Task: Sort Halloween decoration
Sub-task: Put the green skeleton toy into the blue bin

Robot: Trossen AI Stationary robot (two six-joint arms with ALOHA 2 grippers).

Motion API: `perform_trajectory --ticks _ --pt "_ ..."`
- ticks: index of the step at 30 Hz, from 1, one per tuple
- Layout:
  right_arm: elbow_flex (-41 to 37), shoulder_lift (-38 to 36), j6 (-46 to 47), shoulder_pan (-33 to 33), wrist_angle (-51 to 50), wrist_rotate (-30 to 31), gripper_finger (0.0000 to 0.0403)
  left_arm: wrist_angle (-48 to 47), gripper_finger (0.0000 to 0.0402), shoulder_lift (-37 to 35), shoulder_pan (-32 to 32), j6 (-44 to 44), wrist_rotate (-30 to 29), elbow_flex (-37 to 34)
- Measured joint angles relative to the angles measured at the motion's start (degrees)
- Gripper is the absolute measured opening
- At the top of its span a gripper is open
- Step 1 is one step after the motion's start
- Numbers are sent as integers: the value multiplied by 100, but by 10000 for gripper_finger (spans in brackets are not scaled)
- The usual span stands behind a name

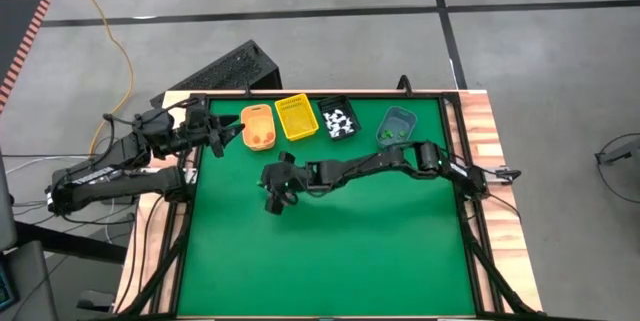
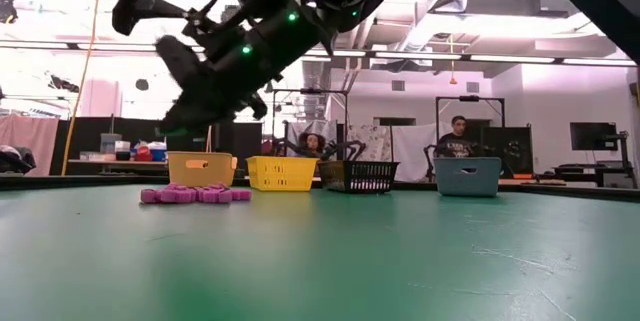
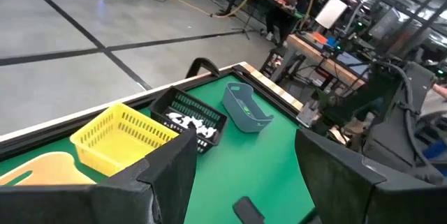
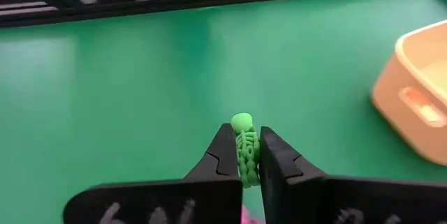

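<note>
My right gripper is shut on a small green ribbed trinket, one of the Halloween decoration pieces, above the green table left of centre. A small heap of purple trinkets lies on the mat in front of the orange bin. White trinkets fill the black bin, and green ones lie in the blue-grey bin. My left gripper waits open at the table's far left, beside the orange bin. My right gripper pinches the green trinket between its two fingertips, by its lower ribbed part. Its rounded end sticks out past the fingertips. The fingers slant downward and the trinket is lifted clear of the table.
Four small bins stand in a row along the far edge: orange, yellow, black, blue-grey. The orange bin lies close ahead of my right gripper. Bare green mat stretches toward the near edge. People sit in the room beyond the table.
</note>
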Motion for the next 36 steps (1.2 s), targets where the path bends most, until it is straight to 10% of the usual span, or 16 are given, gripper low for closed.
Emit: perform_trajectory --ticks 36 --pt "-781 -2304 -1828 -3950 -1221 -2703 18 -9 231 2 0 -195 -750 0"
